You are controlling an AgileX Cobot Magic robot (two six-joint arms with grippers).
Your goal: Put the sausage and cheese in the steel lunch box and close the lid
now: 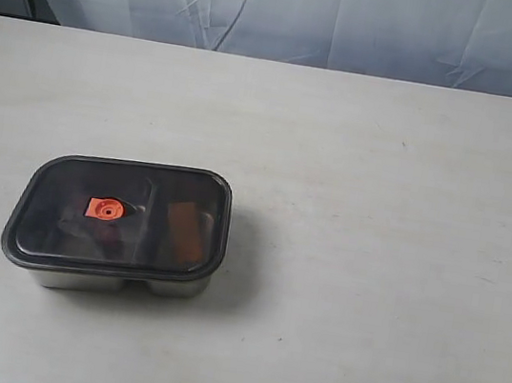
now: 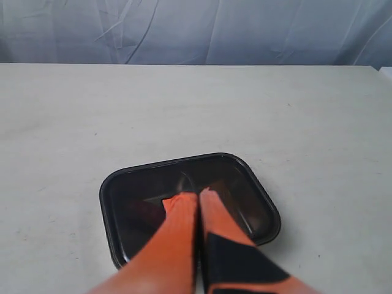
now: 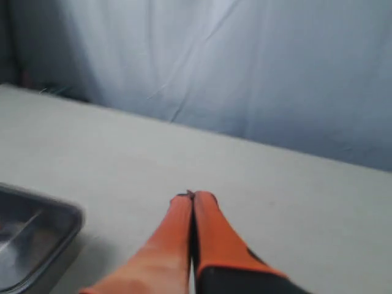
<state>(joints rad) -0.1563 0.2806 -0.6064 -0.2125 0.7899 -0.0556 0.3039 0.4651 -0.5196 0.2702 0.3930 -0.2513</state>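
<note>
Closed steel lunch box (image 1: 107,283) on the near left of the table (image 1: 377,219); both claws pressed together, holding nothing.
The left wrist view puts the left claw (image 2: 199,195) over the middle of the lid (image 1: 60,210). The right claw (image 3: 193,196) is over bare table beside the box's corner. The exterior and left wrist views show the cheese (image 1: 185,229), dim through the lid in the right compartment.
</note>
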